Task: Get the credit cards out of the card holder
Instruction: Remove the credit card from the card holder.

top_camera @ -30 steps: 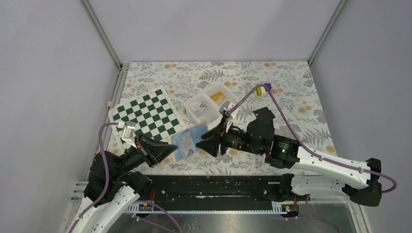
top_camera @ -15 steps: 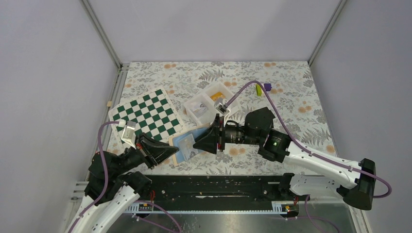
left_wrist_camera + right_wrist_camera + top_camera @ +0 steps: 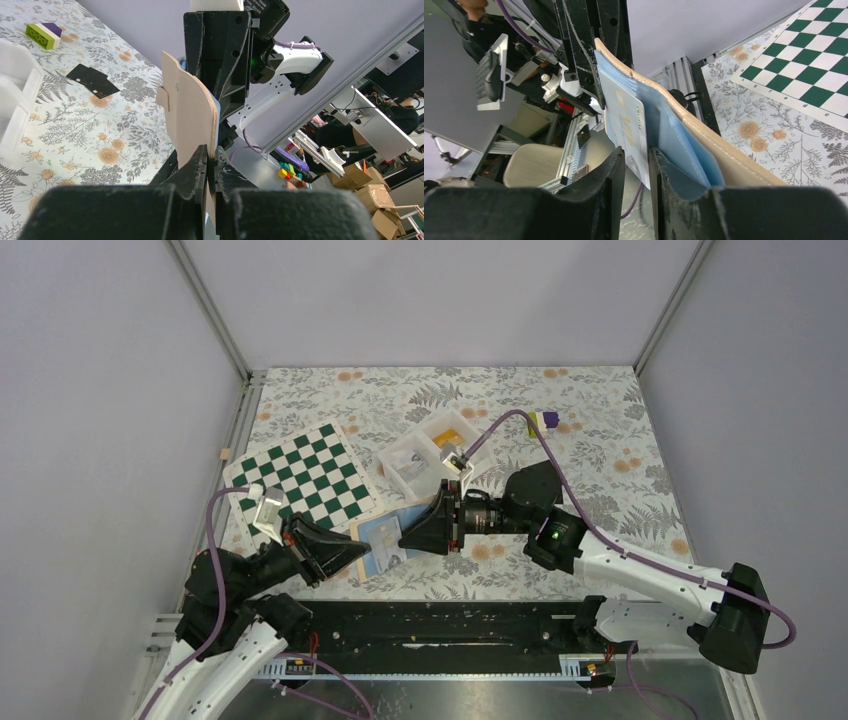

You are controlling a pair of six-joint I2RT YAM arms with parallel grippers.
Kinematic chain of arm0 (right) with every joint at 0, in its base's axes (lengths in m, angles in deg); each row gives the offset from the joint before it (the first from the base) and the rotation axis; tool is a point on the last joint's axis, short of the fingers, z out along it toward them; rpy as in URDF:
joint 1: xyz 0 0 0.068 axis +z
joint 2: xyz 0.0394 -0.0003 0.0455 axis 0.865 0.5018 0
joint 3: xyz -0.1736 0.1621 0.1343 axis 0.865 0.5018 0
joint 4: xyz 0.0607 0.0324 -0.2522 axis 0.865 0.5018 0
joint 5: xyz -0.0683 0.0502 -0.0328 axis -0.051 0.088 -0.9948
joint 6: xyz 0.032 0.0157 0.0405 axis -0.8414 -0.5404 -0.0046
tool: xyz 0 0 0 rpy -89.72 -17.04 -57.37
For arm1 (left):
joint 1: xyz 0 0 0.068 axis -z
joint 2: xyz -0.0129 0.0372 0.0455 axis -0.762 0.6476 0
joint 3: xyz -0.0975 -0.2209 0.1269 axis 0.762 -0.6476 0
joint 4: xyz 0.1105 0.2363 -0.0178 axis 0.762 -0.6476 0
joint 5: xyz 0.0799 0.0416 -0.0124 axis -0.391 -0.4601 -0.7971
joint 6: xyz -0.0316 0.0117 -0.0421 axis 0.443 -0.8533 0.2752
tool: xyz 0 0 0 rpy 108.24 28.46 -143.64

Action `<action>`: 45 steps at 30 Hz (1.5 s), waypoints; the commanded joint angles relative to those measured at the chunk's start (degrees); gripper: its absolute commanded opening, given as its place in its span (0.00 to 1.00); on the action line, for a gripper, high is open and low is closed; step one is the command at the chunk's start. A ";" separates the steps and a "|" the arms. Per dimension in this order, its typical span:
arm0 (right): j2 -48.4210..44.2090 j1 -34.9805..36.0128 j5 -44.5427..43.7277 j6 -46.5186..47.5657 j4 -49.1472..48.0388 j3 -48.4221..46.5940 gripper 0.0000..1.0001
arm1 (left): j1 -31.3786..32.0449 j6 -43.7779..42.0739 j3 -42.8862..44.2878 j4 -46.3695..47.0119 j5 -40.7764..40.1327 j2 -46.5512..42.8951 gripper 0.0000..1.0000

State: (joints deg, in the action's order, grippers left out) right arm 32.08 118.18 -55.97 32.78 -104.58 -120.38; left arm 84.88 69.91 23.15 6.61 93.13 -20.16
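Note:
The card holder [image 3: 408,511] is held up off the table between the two arms, blue inside with a tan border. My left gripper [image 3: 357,552] is shut on its tan edge [image 3: 192,117], as the left wrist view [image 3: 211,156] shows. A pale credit card [image 3: 384,534] sticks out of a blue pocket [image 3: 674,137]. My right gripper [image 3: 407,537] is at the holder's right side. In the right wrist view the gripper [image 3: 636,154] has its fingers on either side of the card [image 3: 624,112], with a narrow gap still between them.
A white two-compartment tray [image 3: 436,454] with items in it stands just behind the right gripper. A green-and-white chequered board [image 3: 300,476] lies at the left. A purple and green block [image 3: 546,420] and a flat black piece [image 3: 93,80] lie on the floral cloth.
My right gripper has closed further at the holder and now has its fingers around the card. My left gripper holds the holder in nearly the same place.

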 commanded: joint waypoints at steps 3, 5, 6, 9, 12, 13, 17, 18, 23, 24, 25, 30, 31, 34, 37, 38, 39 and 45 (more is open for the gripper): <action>0.76 -2.19 7.12 -7.62 -14.05 1.81 0.27 | 0.21 1.03 0.16 5.07 1.65 1.67 0.00; 1.43 -2.39 8.03 -9.54 -17.04 2.22 0.23 | 0.24 1.12 0.20 5.25 1.51 1.61 0.00; 1.77 -2.43 8.51 -10.43 -18.34 2.35 0.22 | 0.16 1.12 0.23 5.26 1.43 1.56 0.00; 3.17 -2.98 9.80 -12.84 -21.88 2.84 0.17 | 0.20 1.12 0.01 5.30 1.39 1.66 0.00; 3.46 -3.70 9.69 -13.94 -22.87 3.43 0.04 | 0.22 1.13 -0.28 5.16 1.19 1.50 0.00; 3.34 -4.13 9.63 -14.53 -23.45 3.81 0.00 | 0.18 1.00 -0.33 4.87 0.84 1.32 0.00; 1.90 -6.91 9.90 -17.02 -25.96 6.56 0.00 | 0.18 0.34 -0.43 3.83 -0.76 0.70 0.00; 1.46 -7.69 10.08 -17.11 -25.46 6.87 0.00 | 0.21 0.33 -0.55 3.85 -0.98 0.59 0.00; -0.44 -10.06 12.46 -16.51 -23.47 7.80 0.04 | 0.23 0.67 -1.26 5.72 -0.53 0.45 0.00; -0.69 -10.32 12.75 -16.39 -23.11 7.78 0.04 | 0.17 0.68 -1.23 5.90 -0.39 0.68 0.00; -0.87 -10.46 12.91 -16.30 -22.70 7.69 0.00 | 0.16 0.68 -1.15 5.95 -0.25 0.84 0.00; -1.36 -10.91 13.45 -16.28 -22.47 7.88 0.00 | 0.21 0.77 -1.43 6.41 -0.09 1.22 0.00; -1.43 -11.08 13.60 -16.29 -22.43 7.88 0.07 | 0.15 0.77 -1.54 6.36 -0.15 1.26 0.00; -1.65 -11.57 13.41 -16.40 -22.40 8.22 0.03 | 0.18 0.68 -1.48 6.16 -0.14 1.28 0.00; -1.91 -12.12 13.23 -17.18 -23.29 8.96 0.00 | 0.17 0.68 -1.63 6.29 -0.14 1.39 0.00; -2.03 -12.28 13.31 -17.50 -23.55 9.06 0.00 | 0.18 0.68 -1.64 6.31 -0.16 1.44 0.00; -2.12 -12.41 13.43 -17.80 -23.66 9.05 0.00 | 0.22 0.68 -1.67 6.32 -0.19 1.43 0.00; -4.26 -13.96 13.23 -18.27 -21.98 9.53 0.00 | 0.24 -0.28 -1.32 5.04 -1.91 1.24 0.00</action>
State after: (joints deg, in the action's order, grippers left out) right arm 31.03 105.92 -43.12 15.41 -125.30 -111.18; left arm 84.88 70.50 21.42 9.15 92.23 -19.22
